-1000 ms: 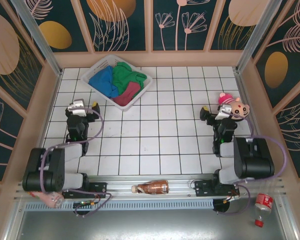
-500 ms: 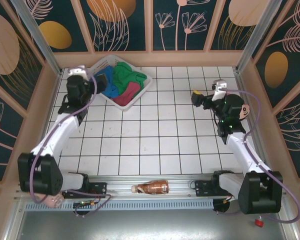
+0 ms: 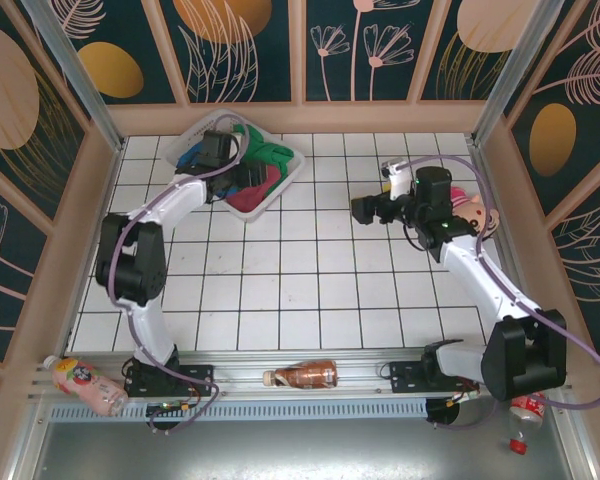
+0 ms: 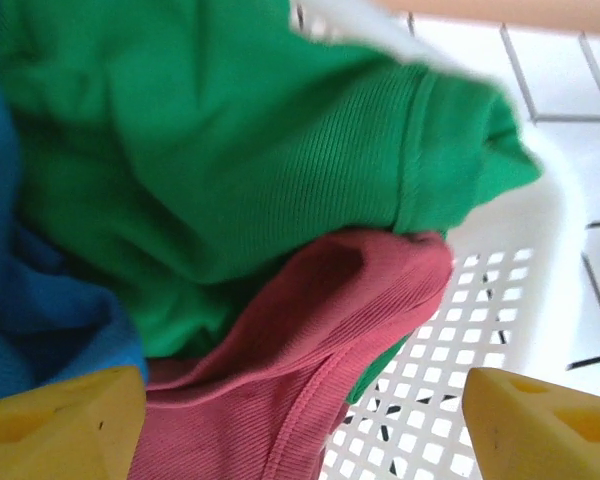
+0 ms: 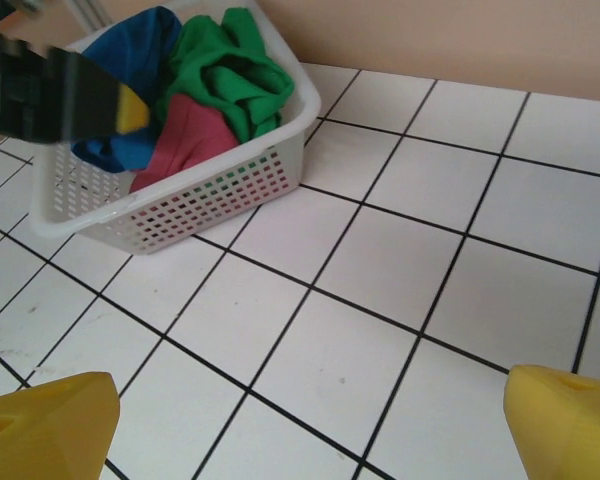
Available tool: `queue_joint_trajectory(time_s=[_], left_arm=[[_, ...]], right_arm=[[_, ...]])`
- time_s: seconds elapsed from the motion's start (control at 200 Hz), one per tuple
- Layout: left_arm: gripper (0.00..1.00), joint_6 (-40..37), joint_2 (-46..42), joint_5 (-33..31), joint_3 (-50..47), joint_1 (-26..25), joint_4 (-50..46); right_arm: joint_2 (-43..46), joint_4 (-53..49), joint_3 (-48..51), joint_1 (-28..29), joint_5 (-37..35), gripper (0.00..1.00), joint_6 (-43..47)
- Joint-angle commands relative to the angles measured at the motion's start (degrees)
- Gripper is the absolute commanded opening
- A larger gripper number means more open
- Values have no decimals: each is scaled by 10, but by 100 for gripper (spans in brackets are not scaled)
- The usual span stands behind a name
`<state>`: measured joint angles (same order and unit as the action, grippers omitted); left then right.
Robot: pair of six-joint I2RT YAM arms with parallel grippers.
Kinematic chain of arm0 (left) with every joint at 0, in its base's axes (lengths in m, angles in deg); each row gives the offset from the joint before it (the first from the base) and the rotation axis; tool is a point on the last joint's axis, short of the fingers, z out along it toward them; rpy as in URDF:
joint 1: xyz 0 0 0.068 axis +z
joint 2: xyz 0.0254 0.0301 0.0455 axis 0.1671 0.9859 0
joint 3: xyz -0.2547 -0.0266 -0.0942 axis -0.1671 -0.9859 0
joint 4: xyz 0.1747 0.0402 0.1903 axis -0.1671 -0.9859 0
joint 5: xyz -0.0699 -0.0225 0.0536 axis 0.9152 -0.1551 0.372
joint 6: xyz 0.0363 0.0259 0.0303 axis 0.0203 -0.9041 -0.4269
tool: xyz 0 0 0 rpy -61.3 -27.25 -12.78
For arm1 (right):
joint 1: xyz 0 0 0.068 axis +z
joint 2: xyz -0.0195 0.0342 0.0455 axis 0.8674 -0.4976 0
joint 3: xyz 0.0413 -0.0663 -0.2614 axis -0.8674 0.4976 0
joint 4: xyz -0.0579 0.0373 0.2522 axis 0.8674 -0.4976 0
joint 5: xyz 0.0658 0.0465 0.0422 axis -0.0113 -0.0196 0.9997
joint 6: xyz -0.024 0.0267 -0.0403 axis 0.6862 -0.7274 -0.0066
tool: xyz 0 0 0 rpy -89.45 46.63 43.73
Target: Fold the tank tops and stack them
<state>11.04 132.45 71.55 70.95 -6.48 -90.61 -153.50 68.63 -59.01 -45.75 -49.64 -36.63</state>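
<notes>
All three tank tops lie crumpled together in the white basket point(image 3: 283, 188), which stands on the far left part of the tiled desk point(image 3: 310, 290). The green top point(image 4: 230, 150) takes the far right of the heap, and one fold of it ends just short of the basket's rim. The maroon top point(image 4: 310, 340) lies just near of the green one, touching it, against the basket's lattice wall. The blue top point(image 4: 40, 320) fills the left side, also touching the green. None of them is folded, and none lies on the desk. The left arm reaches far across to the basket, with the left tool point(image 4: 300, 428) just above the heap. Its two yellow fingers point(image 4: 60, 420) are spread wide, one over the blue cloth and the other over the lattice, with the maroon top between them. It grips nothing, and whether the tips touch the cloth I cannot tell. The right tool point(image 5: 305, 430) hangs over bare tiles in the right half of the desk, well apart from the basket and pointing towards it. Its fingers are also spread wide and hold nothing. A pink plush toy point(image 3: 473, 212) sits just right of the right arm, and a brown bottle point(image 3: 302, 375) lies on the near rail between the two bases.
</notes>
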Motion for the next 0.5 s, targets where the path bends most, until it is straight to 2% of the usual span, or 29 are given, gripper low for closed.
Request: queue_joint_trajectory(time_s=[0.0,0.115,0.235,0.28,0.315,0.41,0.495], left_arm=[[79,-20,47,43,53,-2,-43],[73,-24,96,49,86,-9,-45],[58,-28,126,59,114,-12,-43],[49,-29,133,61,120,-12,-38],[39,-30,139,59,125,-12,-37],[1,-33,149,65,153,-12,-55],[0,-35,131,62,161,-11,-68]], right_arm=[[-15,-44,-40,19,-18,99,12],[-26,-66,-56,31,-32,99,18],[-31,-79,-64,34,-48,99,24],[-31,-81,-65,34,-51,99,27],[-32,-80,-65,34,-55,99,27],[-35,-82,-68,34,-60,99,26],[-31,-83,-67,34,-66,99,28]])
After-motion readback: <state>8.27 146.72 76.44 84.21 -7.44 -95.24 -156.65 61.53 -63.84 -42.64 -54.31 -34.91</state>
